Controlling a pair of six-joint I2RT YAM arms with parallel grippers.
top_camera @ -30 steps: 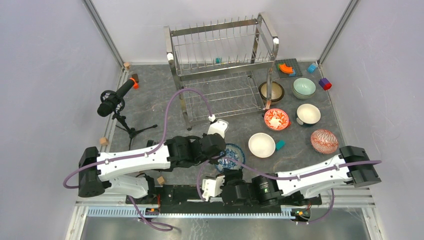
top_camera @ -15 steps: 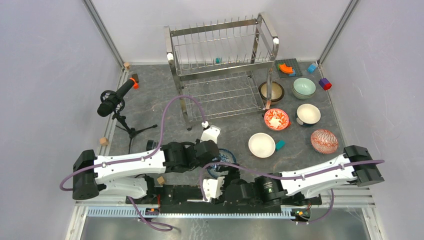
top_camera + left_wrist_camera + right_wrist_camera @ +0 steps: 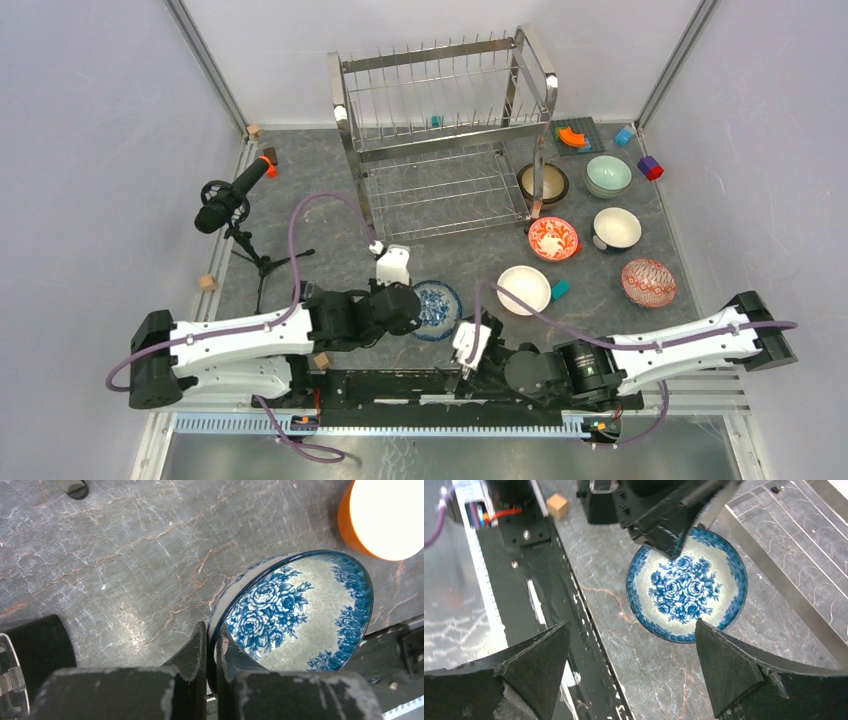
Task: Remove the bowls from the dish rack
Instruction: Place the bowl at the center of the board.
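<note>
Currently, my left fingers (image 3: 194, 652) are closed on the rim of the blue-and-white bowl (image 3: 295, 610). One finger sits inside the rim and the other outside it, at the bowl's left edge. The bowl is at the near centre of the worktop (image 3: 310, 200), on the near side of the dish rack (image 3: 440, 130) and apart from it. I cannot tell whether its base rests on the worktop.

My right fingers (image 3: 729, 672) are spread wide and grip nothing. They are just near and right of the same bowl. In the right wrist view the bowl lies beyond the two tips, touching neither.

The dish rack stands at the far centre of the worktop.

Six more bowls sit on the worktop, to the right:
- The white bowl with an orange outside (image 3: 523, 289) is nearest, just right of the blue-and-white bowl, with a teal block (image 3: 560, 290) beside it.
- The red-patterned bowl (image 3: 553, 238) is farther back, near the rack's right leg.
- The brown-gold bowl (image 3: 543, 183) is beside the rack's right side.
- The pale green bowl (image 3: 608, 175) is right of the brown-gold one.
- The cream white bowl (image 3: 617, 227) is nearer than the green one.
- The red-striped bowl (image 3: 648, 282) is nearest the right edge.
</note>
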